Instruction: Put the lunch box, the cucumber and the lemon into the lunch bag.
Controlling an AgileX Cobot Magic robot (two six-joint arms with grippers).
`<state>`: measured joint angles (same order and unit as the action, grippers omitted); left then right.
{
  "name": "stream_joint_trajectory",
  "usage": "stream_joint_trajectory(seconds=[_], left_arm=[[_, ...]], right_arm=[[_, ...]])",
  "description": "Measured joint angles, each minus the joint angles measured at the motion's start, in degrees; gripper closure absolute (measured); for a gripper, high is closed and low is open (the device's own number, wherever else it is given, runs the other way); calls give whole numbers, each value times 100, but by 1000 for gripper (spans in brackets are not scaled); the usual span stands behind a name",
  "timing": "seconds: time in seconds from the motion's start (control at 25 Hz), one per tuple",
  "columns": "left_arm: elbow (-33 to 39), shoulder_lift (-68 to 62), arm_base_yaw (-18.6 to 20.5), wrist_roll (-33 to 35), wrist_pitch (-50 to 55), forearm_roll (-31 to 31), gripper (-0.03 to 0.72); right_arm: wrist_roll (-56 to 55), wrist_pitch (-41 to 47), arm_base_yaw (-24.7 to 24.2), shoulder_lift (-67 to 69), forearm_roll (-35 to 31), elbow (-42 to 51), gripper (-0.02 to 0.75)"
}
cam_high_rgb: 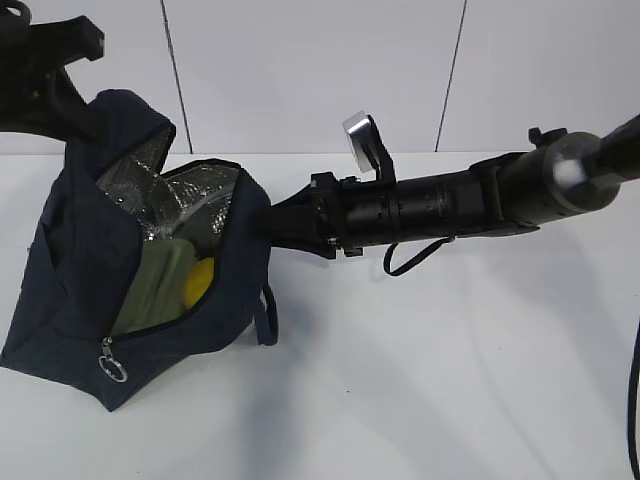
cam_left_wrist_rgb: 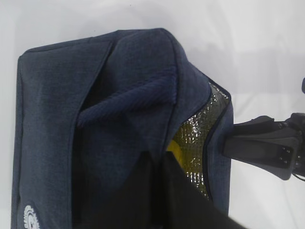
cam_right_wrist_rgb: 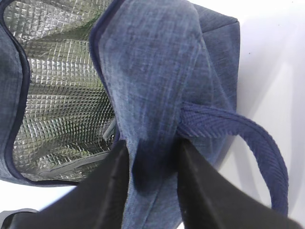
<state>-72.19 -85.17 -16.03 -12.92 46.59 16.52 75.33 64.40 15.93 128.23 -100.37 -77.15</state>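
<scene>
The navy lunch bag (cam_high_rgb: pixel 60 300) lies tipped on the white table with its mouth open and the silver foil lining showing. Inside it I see the lunch box (cam_high_rgb: pixel 150 285), pale green lid up, with the yellow lemon (cam_high_rgb: pixel 197 280) beside it. The cucumber is hidden. My left gripper (cam_left_wrist_rgb: pixel 162 164) is shut on the upper flap of the lunch bag (cam_left_wrist_rgb: pixel 57 119), holding it up, and the lemon (cam_left_wrist_rgb: pixel 174 148) peeks past its fingers. My right gripper (cam_right_wrist_rgb: pixel 152 162) pinches the side wall of the lunch bag (cam_right_wrist_rgb: pixel 157 57) just above a loop handle (cam_right_wrist_rgb: pixel 248 138). That same gripper (cam_high_rgb: pixel 268 218) reaches in from the right.
The right arm (cam_high_rgb: pixel 430 205) stretches low across the middle of the table, with a cable loop hanging under it. The zipper's metal ring pull (cam_high_rgb: pixel 113 368) hangs at the bag's front corner. A white wall stands behind the table.
</scene>
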Motion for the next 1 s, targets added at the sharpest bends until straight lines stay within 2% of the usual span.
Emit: stream_joint_trajectory(seconds=[0.6, 0.68, 0.8, 0.88, 1.0], left_arm=[[0, 0, 0, 69, 34, 7, 693], [0, 0, 0, 83, 34, 7, 693], [0, 0, 0, 83, 34, 7, 693], [0, 0, 0, 83, 34, 7, 693], [0, 0, 0, 83, 34, 7, 693]], right_arm=[[-46, -75, 251, 157, -10, -403, 472], [-47, -135, 251, 157, -10, -403, 532], [-57, -178, 251, 157, 1, -403, 688], [-57, -178, 260, 157, 1, -403, 718], [-57, -165, 260, 157, 1, -403, 724]])
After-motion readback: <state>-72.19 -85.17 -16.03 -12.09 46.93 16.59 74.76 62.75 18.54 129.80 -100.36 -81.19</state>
